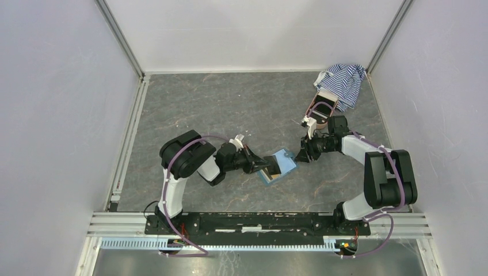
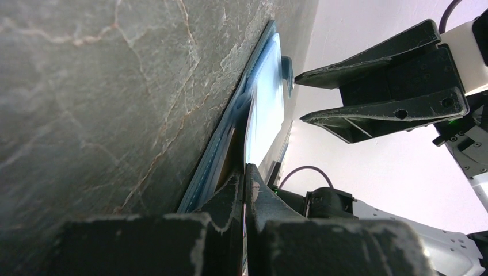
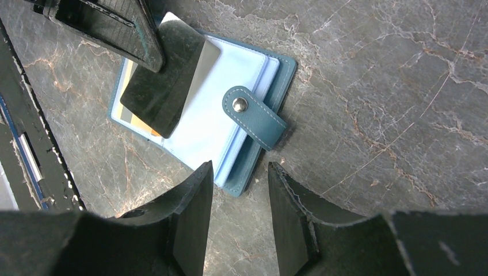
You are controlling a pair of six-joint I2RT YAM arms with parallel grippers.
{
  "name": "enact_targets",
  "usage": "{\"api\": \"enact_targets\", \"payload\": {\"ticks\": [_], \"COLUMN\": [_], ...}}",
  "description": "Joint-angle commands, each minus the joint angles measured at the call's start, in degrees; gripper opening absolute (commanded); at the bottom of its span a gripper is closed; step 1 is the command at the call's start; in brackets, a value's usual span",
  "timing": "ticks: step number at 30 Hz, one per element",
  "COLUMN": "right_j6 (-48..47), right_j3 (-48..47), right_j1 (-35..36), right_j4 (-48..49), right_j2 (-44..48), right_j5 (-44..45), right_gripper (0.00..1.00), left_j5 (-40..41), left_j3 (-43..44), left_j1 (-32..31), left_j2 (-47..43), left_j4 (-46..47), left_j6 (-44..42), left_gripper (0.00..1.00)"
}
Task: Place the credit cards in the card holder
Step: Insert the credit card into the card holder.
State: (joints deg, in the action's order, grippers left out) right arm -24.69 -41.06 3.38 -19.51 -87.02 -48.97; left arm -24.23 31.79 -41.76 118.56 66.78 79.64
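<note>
Two cards can be made out at the card holder (image 1: 280,165), which is laid open on the grey table (image 1: 218,103), right between the two arms. A dark grey card (image 3: 164,80) is pinched tight in the left gripper (image 1: 266,167) and tilted over the pale blue inside. A tan-gold card (image 3: 139,122) is tucked underneath it. The right gripper (image 1: 300,156) is parked just beside the snap tab (image 3: 253,115), fingers spread apart, nothing held. A striped cloth (image 1: 344,80) and a pinkish case (image 1: 323,107) are dumped far right.

Grey table (image 1: 230,109) — card holder (image 1: 286,161), striped cloth (image 1: 343,80)
</note>
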Motion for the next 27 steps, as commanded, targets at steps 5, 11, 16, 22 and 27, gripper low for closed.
{"api": "enact_targets", "payload": {"ticks": [5,11,16,22,27], "right_j6": [0.3,1.0,1.4,1.6,2.1], "right_j3": [-1.7,-1.1,-1.3,-1.6,-1.3], "right_j1": [0.2,0.3,0.6,0.9,0.9], "right_j4": [0.4,1.1,0.9,0.9,1.6], "right_j2": [0.1,-0.9,-3.7,-5.9,-5.9], "right_j5": [-0.4,-0.6,-1.6,-1.4,-1.0], "right_gripper": [0.46,0.47,0.47,0.46,0.46], "left_j5": [6.1,8.1,10.4,12.5,13.5], "left_j3": [-1.1,-0.4,-1.9,-3.6,-3.2], "left_j1": [-1.6,-2.6,-3.0,-3.3,-4.0], "left_j2": [2.0,3.4,2.7,1.5,1.9], "left_j4": [2.5,3.8,5.0,5.1,5.6], "left_j6": [3.6,4.8,5.2,4.1,3.7], "left_gripper": [0.02,0.02,0.02,0.02,0.02]}}
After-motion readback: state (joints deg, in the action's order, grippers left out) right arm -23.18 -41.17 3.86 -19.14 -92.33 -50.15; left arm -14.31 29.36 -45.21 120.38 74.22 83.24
